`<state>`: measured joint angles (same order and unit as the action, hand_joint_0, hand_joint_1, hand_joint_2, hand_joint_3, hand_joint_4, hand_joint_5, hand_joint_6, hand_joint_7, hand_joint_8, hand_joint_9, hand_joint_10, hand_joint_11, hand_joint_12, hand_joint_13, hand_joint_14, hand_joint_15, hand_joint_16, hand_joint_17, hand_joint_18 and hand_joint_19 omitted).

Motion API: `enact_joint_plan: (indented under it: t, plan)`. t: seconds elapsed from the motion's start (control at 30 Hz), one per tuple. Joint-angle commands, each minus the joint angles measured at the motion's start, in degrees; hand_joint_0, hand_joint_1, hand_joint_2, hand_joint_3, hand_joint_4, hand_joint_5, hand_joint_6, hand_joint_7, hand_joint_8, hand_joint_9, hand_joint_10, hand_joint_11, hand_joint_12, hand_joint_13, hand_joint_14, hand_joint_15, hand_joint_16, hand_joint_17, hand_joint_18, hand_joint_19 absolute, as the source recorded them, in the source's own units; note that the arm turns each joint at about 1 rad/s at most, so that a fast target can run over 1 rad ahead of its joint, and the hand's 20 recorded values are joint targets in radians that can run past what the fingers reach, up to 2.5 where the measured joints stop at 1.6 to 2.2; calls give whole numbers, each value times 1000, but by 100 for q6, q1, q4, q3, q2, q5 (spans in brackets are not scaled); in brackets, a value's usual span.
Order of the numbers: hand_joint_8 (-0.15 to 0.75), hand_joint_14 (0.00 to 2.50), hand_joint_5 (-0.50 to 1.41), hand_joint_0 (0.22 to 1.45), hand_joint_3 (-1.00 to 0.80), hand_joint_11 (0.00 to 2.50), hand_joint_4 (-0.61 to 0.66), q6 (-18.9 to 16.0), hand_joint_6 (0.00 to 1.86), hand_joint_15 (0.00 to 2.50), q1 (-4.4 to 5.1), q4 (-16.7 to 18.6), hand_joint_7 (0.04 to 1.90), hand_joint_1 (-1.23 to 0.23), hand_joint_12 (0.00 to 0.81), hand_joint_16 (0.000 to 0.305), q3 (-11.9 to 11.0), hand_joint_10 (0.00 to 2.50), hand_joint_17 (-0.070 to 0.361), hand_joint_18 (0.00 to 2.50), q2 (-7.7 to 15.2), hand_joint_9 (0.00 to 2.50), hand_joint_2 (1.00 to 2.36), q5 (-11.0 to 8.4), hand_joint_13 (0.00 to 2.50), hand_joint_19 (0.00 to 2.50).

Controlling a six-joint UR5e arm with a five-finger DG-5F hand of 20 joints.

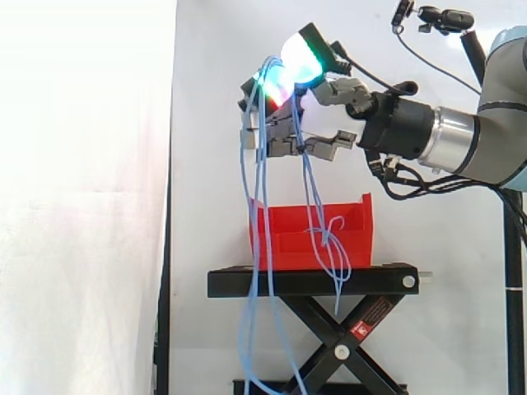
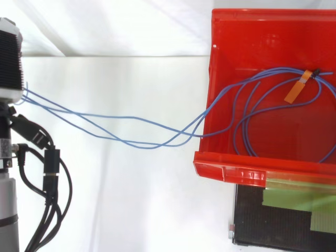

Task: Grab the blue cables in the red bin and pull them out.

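Several thin blue cables point(image 1: 263, 148) are clamped in the curled fingers point(image 1: 276, 146) of the robot hand point(image 1: 338, 92), high above the red plastic bin point(image 2: 231, 170), where one loop lies. Pull-out is underway. Next, I judge, draw farther away until that loop clears.

A black scissor-lift stand point(image 1: 313, 282) stands before the white curtain point(image 1: 82, 206). Its crossed legs point(image 1: 325, 329) carry a red-and-white sticker point(image 1: 372, 317), with a pale bolt head point(image 1: 341, 351) at the crossing and another point(image 1: 409, 282) at the right end of the platform. From above, strips of green tape point(image 2: 294, 202) lie on the platform's black top point(image 2: 252, 231). At the upper right of the side view, a small camera point(image 1: 445, 18) sits on a black jointed mount above a black pole point(image 1: 515, 271).
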<state>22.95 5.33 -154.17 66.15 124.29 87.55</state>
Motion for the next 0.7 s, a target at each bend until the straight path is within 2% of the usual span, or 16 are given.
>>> enact_joint_plan:
  t: [0.0,0.17,0.67]
  plan:
    - [295,27,942,931,-1000,875,145,3,562,1000,3,-52,597,-757,311,40,3,20,90,623,-1,1075,1000,-1,986,793]
    - [295,28,941,931,-1000,905,145,3,560,1065,3,-105,599,-759,301,41,12,21,93,666,-1,1093,1000,8,1004,828]
    - [293,12,941,932,-1000,901,145,3,519,1473,-6,-105,610,-764,263,43,12,21,97,837,-1,1060,1000,8,1250,1038]
